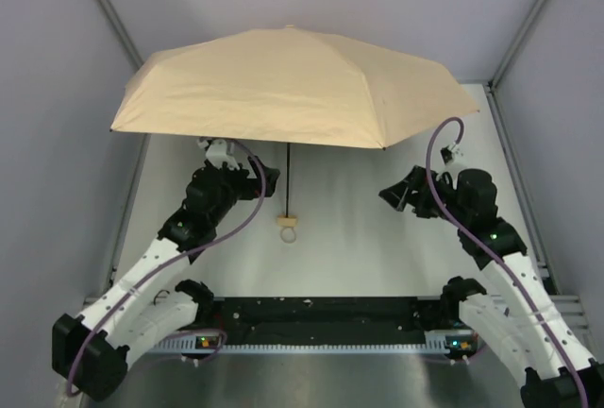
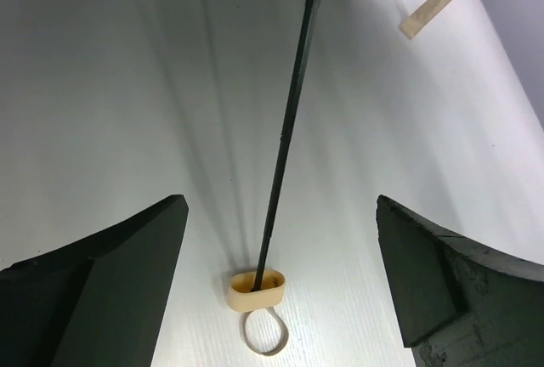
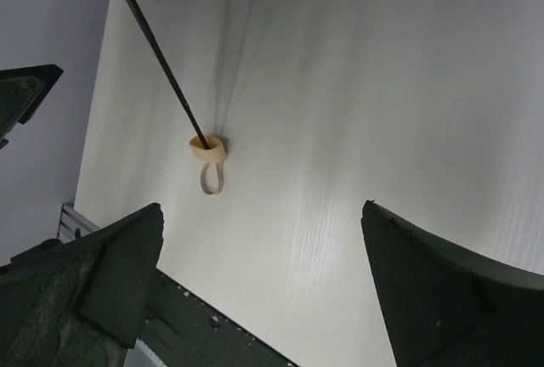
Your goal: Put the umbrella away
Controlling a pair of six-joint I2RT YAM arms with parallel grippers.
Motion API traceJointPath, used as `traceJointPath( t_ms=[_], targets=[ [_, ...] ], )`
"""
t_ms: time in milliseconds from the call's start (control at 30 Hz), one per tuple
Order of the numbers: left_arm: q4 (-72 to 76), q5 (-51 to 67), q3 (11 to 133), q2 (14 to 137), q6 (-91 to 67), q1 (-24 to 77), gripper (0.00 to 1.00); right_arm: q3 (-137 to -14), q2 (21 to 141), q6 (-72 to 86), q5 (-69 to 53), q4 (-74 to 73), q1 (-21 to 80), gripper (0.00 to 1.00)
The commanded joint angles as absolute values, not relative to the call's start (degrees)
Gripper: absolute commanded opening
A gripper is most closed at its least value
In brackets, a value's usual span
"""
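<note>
**A:** Where is the umbrella?

**B:** It is open and stands on the white worktop, toward the far side. The beige canopy spreads wide overhead. The thin black shaft runs down from it to the small tan handle, which rests on the worktop between the two arms. The loop strap lies flat just on the near side of the handle.

**A:** And the left arm?

**B:** Its head is tucked under the near left edge of the canopy. The left jaws stand wide apart with nothing in them. In the left wrist view the shaft rises through the gap between them, touching neither, with the handle and strap low in that gap.

**A:** The right arm?

**B:** It sits just below the right rim of the canopy. The right jaws are spread wide too, and they are empty. From the right wrist view the handle lies off to the left, well apart from them.

**A:** Is anything touching the umbrella?

**B:** No, neither arm.
</note>
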State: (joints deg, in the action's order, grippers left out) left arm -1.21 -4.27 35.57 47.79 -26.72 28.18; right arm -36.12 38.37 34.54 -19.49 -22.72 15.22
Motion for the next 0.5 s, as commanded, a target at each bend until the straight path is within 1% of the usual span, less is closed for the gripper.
traceJointPath(
  t_ms=[0,167,267,333,467],
  targets=[
    [1.32,-5.72,39.01,53.77,-27.42,26.99,0.98,-38.32,37.96,33.93,-21.00,-18.47,15.91,0.99],
    [11.84,9.64,40.95,65.89,-29.79,19.00,0.98,-36.21,42.88,36.64,-26.62,-9.16,16.00,0.99],
    [15.38,17.82,45.77,75.37,-29.28,17.14,0.98,-36.65,45.78,36.91,-27.42,-6.08,17.14,0.99],
    [16.69,21.69,48.67,80.05,-29.27,17.14,0.98,-36.74,47.10,37.53,-27.68,-4.23,17.75,0.99],
    [18.80,23.90,51.94,86.56,-30.49,17.23,0.98,-37.44,48.78,37.97,-28.74,-2.28,18.37,0.99]
  ],
)
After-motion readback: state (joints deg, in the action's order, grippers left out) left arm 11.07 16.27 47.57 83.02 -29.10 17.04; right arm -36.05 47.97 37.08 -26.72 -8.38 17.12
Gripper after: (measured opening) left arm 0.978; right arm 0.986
